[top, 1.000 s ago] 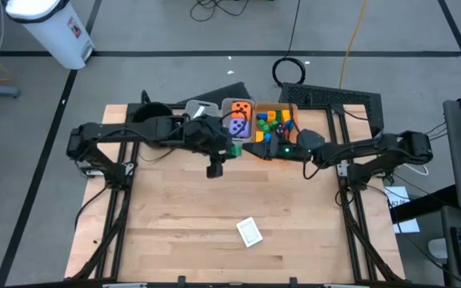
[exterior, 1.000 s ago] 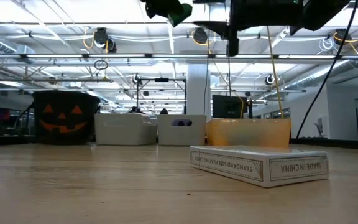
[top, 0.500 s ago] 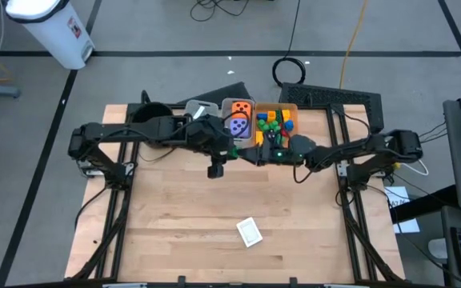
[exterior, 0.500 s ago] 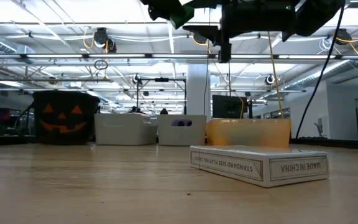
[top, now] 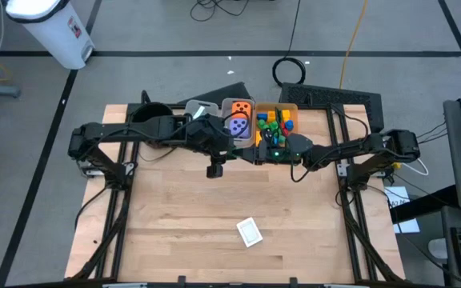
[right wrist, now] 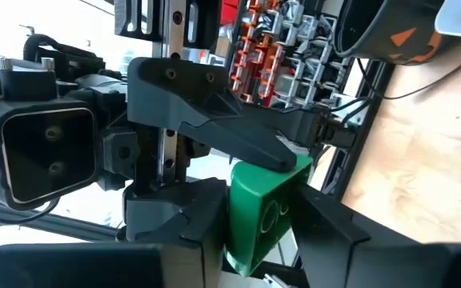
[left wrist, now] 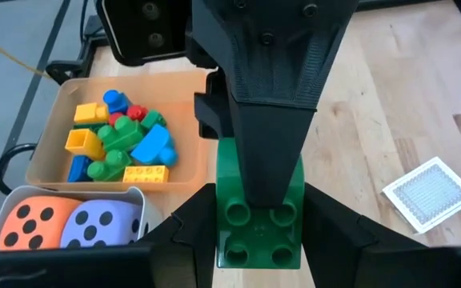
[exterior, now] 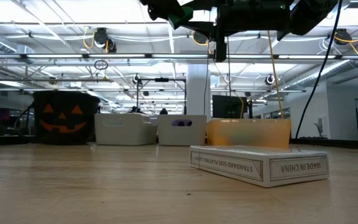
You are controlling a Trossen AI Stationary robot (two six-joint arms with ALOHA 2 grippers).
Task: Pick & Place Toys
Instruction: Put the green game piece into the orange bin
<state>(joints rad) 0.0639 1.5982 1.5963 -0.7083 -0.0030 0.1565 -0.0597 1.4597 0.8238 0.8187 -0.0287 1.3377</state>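
Observation:
A green plastic block hangs high above the table in front of the bins, and also shows in the low view. My left gripper reaches in from the left and is shut on it. My right gripper reaches in from the right, meets it tip to tip, and is closed on the same block. A white card box lies flat on the wood near the front. Orange and purple dice lie in a grey bin. Coloured blocks fill the orange bin. My left gripper pinches the green block by two opposite side walls between its two fingers. The fingers come from the table's left, slanting downward. The block is lifted clear, its round-marked face up. My right gripper has the same block between its two fingers, at the end away from the left gripper. It comes about level from the table's right, rolled on its side. One finger lies over the block's upper face; the other is hidden beneath.
The grey bin and the orange bin stand at the far edge just behind both grippers. A black pot sits at the far left. Open wood lies between the grippers and the card box.
My right gripper has moved toward the table's left, up to the left gripper, and now stands around the green block. The left gripper and the block have stayed where they were.

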